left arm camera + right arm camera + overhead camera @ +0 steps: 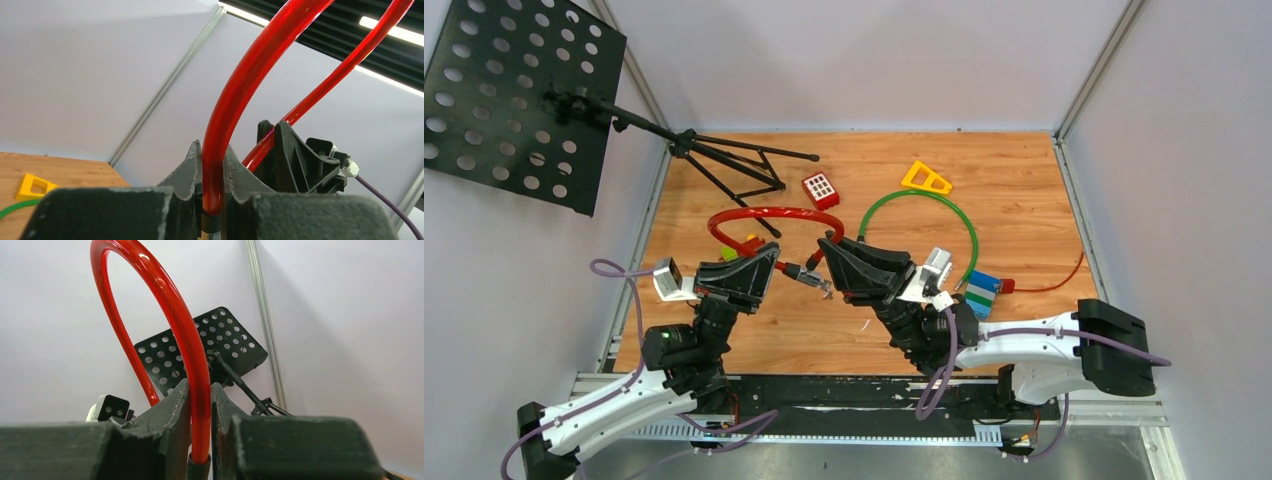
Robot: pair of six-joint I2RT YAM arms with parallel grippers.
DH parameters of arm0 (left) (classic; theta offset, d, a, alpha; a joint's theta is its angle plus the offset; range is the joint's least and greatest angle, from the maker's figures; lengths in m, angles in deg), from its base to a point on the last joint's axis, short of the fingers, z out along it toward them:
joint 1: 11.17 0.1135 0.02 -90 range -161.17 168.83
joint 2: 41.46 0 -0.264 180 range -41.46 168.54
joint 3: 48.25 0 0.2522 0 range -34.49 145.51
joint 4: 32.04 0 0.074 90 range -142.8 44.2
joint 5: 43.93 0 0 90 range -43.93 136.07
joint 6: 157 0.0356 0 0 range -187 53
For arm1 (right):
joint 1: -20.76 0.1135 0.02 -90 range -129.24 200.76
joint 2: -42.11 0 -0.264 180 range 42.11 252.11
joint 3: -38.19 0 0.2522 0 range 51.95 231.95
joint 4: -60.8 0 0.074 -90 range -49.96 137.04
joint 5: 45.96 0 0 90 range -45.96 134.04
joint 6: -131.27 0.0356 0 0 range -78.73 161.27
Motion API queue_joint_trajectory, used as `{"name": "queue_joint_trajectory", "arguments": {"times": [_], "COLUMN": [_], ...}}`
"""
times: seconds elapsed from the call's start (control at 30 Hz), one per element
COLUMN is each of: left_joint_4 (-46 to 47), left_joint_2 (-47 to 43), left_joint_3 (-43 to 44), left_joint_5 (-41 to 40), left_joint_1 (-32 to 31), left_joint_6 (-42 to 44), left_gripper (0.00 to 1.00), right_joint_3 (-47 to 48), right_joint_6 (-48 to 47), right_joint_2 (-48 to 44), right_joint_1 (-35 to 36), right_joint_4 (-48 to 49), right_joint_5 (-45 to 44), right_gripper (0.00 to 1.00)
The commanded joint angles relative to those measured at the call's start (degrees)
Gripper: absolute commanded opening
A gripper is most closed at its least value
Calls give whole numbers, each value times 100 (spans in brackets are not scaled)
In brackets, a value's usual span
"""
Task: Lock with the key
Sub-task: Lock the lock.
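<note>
Top external view: red plastic-coated cable lock (764, 213) is held up off the wooden surface (1024, 220) btwn the two arms, its loop arching toward the far side. L jaws are clamped shut on one end of the cable and R jaws are closed on the other end. The two sets of jaws face each other, close together near the surface's middle. Btwn them sits a dark end fitting w/ a silvery tip (814, 277). It's too small to tell if that's the key or the lock body.

Left wrist view: red cable (235, 100) runs straight up from btwn the L jaws, pinched tight, w/ a black collar at its base. The other leg of the loop drops to the R arm opposite.

Right wrist view: same cable (175, 320) rises from btwn the R jaws in a tall arch, again w/ a dark sleeve at the bottom.

Elsewhere on the surface:
- green cable hoop (924, 205), just right of the R jaws
- yellow triangular plastic frame (926, 178), at the hoop's far side
- small red box w/ white squares (820, 189)
- blue-and-green striped block (982, 293), w/ a thin red cord (1054, 283) trailing right
- black perforated music stand (519, 100), far left, its tripod feet on the surface
</note>
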Motion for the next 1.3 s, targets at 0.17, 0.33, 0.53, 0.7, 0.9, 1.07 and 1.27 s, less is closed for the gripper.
{"name": "queue_joint_trajectory", "arguments": {"times": [0.17,0.33,0.53,0.7,0.9,1.07,1.27], "left_joint_4": [1000,1413,1587,1583,1614,1612,1591], "left_joint_2": [261,438,538,502,484,463,448], "left_joint_3": [-26,-62,2,13,8,-4,12], "left_joint_5": [233,264,305,237,155,119,104], "left_joint_1": [3,8,6,3,5,10,3], "left_joint_6": [-89,-231,-361,-380,-398,-365,-346], "left_gripper": [0,0,0,0,0,0,0], "right_joint_3": [10,-154,-339,-519,-759,-952,-1122], "right_joint_6": [67,141,152,234,595,1065,1389], "right_joint_2": [-129,-119,-76,-126,-169,-143,-47], "right_joint_1": [67,67,66,62,70,68,67], "right_joint_4": [696,689,687,688,685,684,690], "right_joint_5": [575,442,196,115,-337,-921,-1364], "right_gripper": [0,0,0,0,1,1,2]}}
